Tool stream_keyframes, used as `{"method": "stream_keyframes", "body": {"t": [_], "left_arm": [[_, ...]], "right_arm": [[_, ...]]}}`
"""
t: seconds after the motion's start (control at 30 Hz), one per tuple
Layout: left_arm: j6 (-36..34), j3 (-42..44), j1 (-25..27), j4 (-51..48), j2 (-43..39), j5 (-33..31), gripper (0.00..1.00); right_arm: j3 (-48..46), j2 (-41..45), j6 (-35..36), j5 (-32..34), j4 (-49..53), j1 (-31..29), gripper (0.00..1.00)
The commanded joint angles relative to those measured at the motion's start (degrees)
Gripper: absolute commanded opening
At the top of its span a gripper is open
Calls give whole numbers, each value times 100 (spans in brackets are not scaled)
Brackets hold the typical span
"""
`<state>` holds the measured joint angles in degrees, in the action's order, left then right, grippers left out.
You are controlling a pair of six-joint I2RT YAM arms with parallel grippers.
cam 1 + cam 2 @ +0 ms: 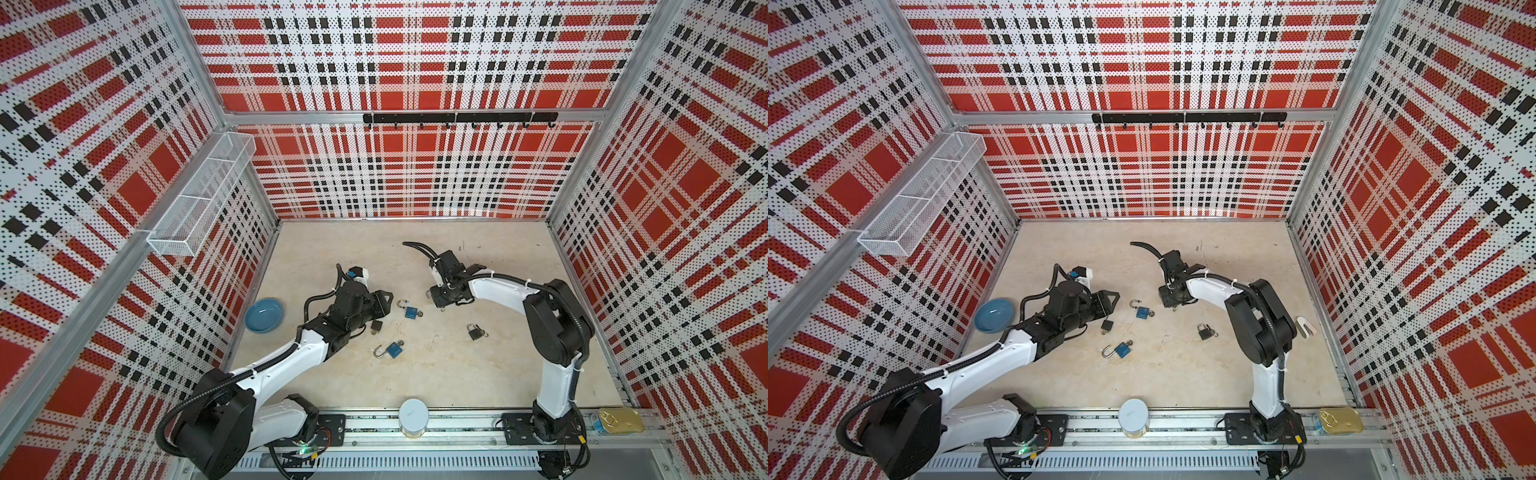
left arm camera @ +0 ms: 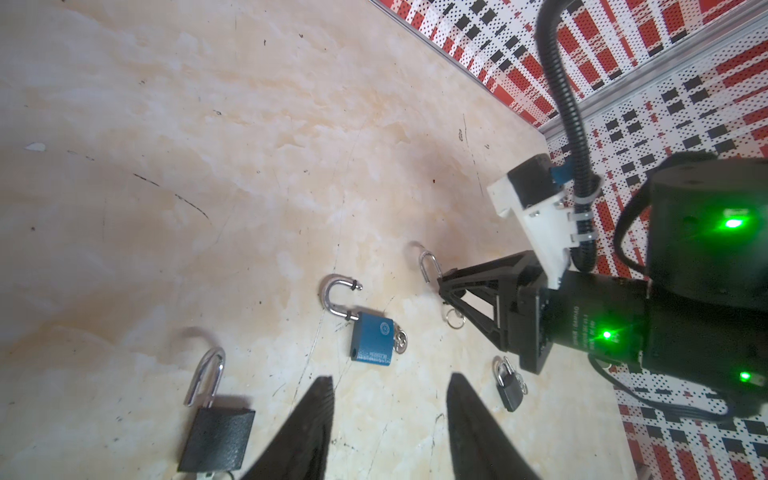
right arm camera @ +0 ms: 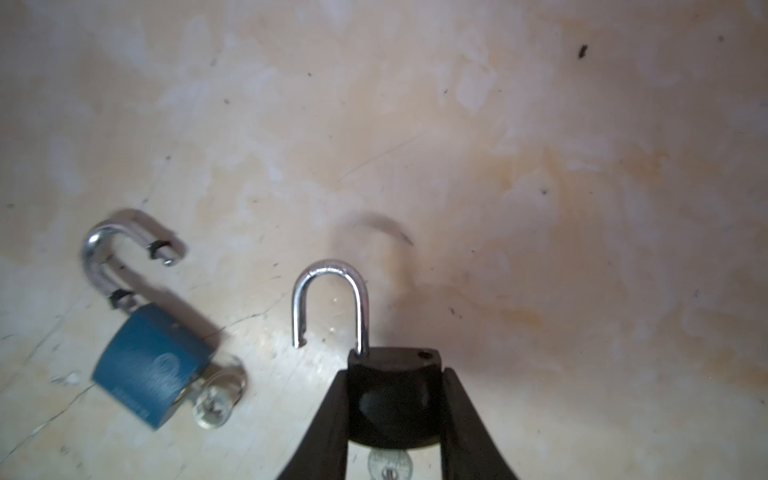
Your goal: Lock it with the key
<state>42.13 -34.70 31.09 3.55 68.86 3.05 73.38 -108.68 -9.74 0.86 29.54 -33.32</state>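
Observation:
My right gripper (image 3: 397, 374) is shut on the body of a black padlock (image 3: 395, 399), held just above the table. Its silver shackle (image 3: 330, 303) stands open, and a key (image 3: 388, 461) sticks out of its underside. In both top views this gripper (image 1: 437, 300) is at mid-table. A blue padlock (image 3: 151, 365) with an open shackle and a key lies beside it. My left gripper (image 2: 390, 386) is open with nothing in it, and in a top view it (image 1: 384, 301) is left of that blue padlock (image 1: 409, 311). Another black padlock (image 2: 218, 432) lies next to one left finger.
A second open blue padlock (image 1: 390, 349) and a small closed black padlock (image 1: 476, 331) lie nearer the front. A blue bowl (image 1: 264, 315) sits at the left wall. A white jar (image 1: 413, 417) and a tin (image 1: 617, 420) stand on the front rail.

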Motion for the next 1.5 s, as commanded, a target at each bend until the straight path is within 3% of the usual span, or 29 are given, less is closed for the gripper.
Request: {"method": "stream_keyframes", "body": {"t": [0.0,0.3,0.6,1.47], "left_arm": [[-69,-53,17,-4,-29,143,48],[-14,-127,167,730,291,875,49],[598,-237,259,2056,904,1712,50],[779,-520,426,2546,1464,1756,43]], "right_arm": [[-158,597,-72,-478,-209,-18,14],[-445,1445,-153,-798,-108,-160,16],[-466,1920,-213,-739,52,-462,15],[-386,2141,-242,-662,122,-741,13]]}}
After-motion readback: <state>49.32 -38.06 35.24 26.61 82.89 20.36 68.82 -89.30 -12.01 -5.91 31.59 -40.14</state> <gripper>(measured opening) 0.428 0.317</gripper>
